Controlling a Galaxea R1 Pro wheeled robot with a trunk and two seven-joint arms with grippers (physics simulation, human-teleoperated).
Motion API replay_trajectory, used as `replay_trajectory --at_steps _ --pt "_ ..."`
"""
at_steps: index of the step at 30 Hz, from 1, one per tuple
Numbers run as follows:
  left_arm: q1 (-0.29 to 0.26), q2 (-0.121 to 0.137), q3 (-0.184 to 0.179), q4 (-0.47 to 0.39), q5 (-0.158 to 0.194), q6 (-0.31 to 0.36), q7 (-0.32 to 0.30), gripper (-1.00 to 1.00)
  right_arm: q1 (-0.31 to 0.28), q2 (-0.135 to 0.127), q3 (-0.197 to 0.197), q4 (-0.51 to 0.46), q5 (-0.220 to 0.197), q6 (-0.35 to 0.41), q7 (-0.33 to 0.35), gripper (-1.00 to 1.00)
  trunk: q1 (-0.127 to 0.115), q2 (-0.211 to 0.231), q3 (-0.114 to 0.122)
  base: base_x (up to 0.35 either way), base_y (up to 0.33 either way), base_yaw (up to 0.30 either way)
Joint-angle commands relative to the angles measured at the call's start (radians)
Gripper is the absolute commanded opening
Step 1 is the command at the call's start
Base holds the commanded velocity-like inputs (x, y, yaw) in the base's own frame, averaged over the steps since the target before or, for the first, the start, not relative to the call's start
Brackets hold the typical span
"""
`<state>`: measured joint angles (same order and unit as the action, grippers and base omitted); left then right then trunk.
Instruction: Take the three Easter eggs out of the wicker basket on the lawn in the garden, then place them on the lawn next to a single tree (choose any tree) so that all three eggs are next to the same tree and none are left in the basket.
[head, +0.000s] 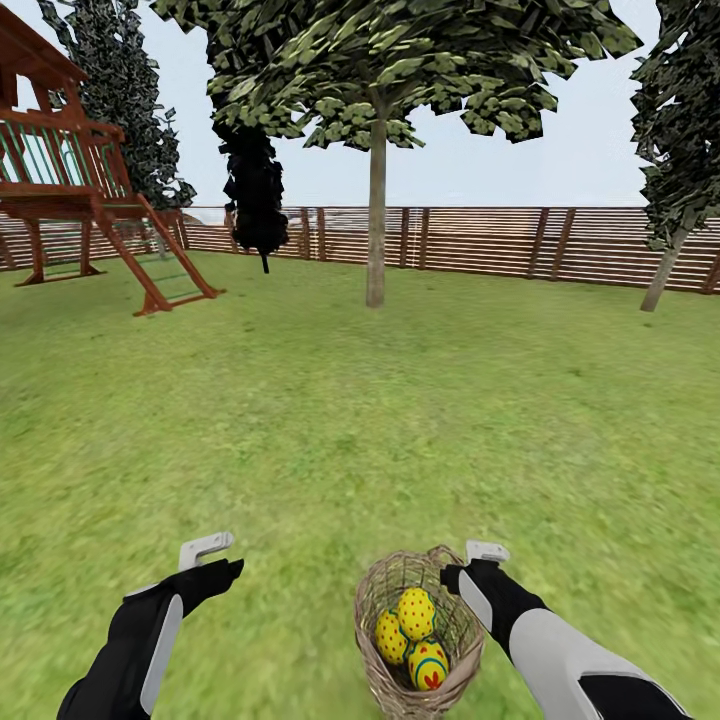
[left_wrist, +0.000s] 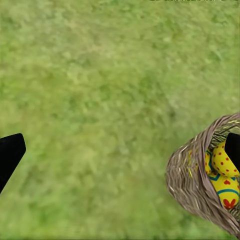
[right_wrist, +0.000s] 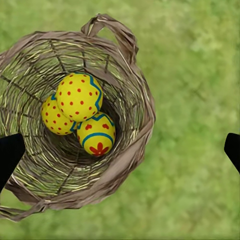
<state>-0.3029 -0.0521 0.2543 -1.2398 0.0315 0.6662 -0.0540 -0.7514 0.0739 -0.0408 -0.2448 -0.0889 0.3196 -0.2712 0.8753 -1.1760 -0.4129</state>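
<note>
Both arms reach forward over the lawn (head: 330, 440); the right gripper (head: 486, 552) hangs, jaws spread, at the rim of the wicker basket (head: 372, 600) (three Easter eggs (head: 416, 612) inside), the left gripper (head: 206, 548) likewise spread, apart.

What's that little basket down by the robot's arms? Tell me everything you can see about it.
The wicker basket is round, woven from brown twigs, with loop handles at its rim. It stands upright and open on the lawn, just beside the right gripper, whose fingers are spread. All three Easter eggs sit clustered together at its bottom, yellow with red dots and blue bands. Nothing is gripping it.
</note>
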Motion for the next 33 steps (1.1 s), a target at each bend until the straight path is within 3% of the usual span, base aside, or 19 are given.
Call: replay_trajectory --at_steps 1,33 --pt "-0.001 -0.001 0.003 -0.002 0.003 0.006 -0.004 1.0 0.0 0.0 -0.004 -0.002 -0.009 0.003 -0.005 1.0 0.004 -0.008 -0.004 0.0 0.0 0.0" --pt "-0.001 -0.002 0.003 -0.03 0.001 0.007 -0.004 1.0 0.0 -0.006 -0.005 -0.004 -0.008 0.003 -0.005 1.0 0.127 -0.232 -0.105 0.0 0.043 0.0"
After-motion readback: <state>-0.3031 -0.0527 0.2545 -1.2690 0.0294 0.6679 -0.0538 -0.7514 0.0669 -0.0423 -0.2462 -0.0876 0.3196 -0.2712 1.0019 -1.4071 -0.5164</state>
